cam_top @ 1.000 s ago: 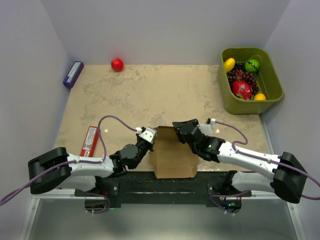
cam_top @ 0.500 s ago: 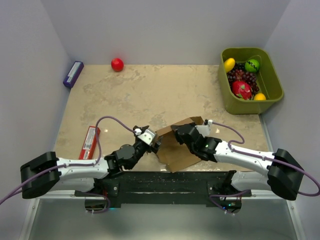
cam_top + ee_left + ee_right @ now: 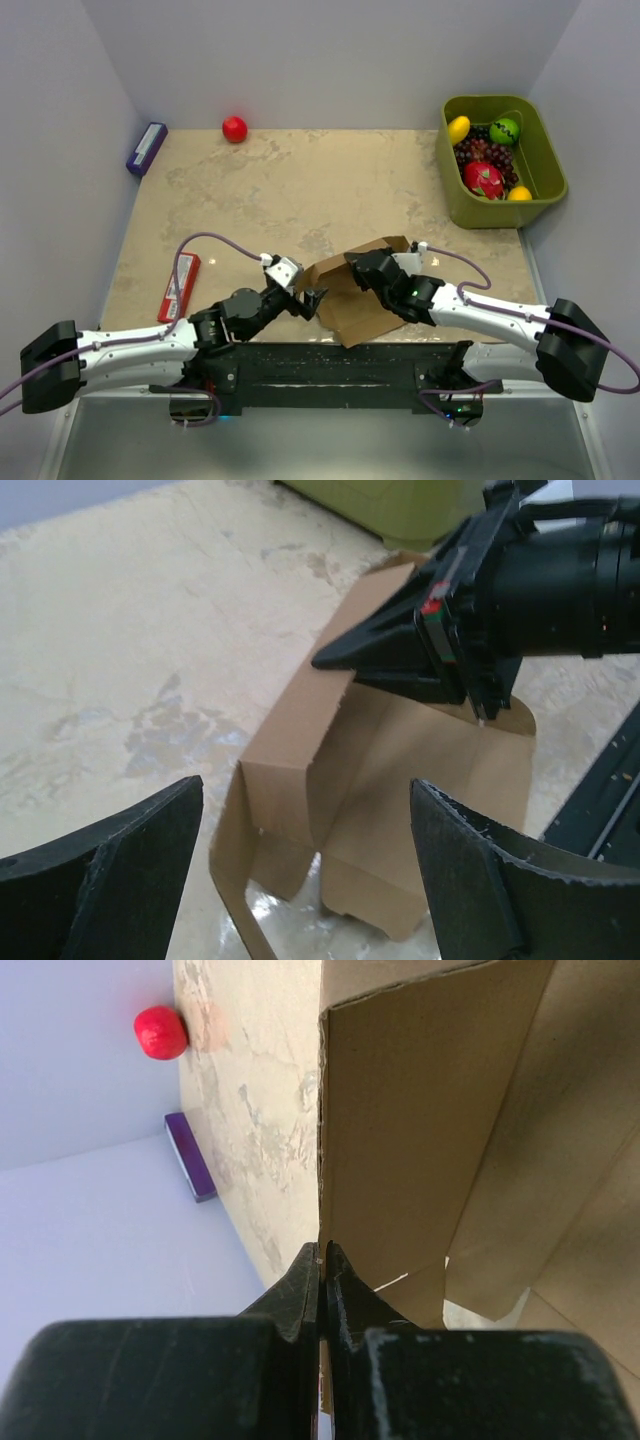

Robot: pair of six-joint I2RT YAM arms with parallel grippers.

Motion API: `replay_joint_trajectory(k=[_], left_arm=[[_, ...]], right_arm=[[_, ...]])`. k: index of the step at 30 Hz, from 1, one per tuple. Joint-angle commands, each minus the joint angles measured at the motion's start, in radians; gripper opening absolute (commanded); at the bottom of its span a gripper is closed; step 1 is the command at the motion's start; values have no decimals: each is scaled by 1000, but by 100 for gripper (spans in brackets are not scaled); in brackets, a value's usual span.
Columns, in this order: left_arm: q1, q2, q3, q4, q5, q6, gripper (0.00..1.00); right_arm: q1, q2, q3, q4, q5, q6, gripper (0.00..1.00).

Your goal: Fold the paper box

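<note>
beige marbled table (image 3: 300, 180) fills the cell, and the paper box (image 3: 362, 300) sits at its near edge, between the two pincers. the right pincer (image 3: 354, 264) is clenched on the top edge of one raised brown panel. its wrist view shows the fingertips pinched flat on the cardboard, with the rest of the sheet spreading beyond them. the left pincer (image 3: 312, 299) is released, jaws spread wide, with the box just ahead of its opening and touching neither finger. the box looks half formed: one wall is up, a corner is creased, and a curved flap sticks up loose above the table nearest the left pincer. i judge the step in hand to be raising the walls. next, the left pincer likely needs to advance, close on the free flap facing it, and turn it inward while the right one steadies its panel.
</note>
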State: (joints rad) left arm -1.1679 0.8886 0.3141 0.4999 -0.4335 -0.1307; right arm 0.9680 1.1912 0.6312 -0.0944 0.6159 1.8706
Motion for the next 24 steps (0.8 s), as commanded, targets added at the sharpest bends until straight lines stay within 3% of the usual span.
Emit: replay_joint_trajectory(k=[1,7,11,17,24], left_arm=[[-4,47,34,-101,107,-202,86],[-4,200,39,8,196,-323,78],[-3,269,48,46,148,-351,75],[157,291,16,51,205,-402,70],[223,347,29,58,236,-369,69]], right_arm=[[1,-12,10,-28,70,19,0],[3,-1,31,-53,73,33,0],[3,2,39,-88,65,99,0],[3,-31,81,-163,100,127,0],[3,-48,73,-162,105,142,0]])
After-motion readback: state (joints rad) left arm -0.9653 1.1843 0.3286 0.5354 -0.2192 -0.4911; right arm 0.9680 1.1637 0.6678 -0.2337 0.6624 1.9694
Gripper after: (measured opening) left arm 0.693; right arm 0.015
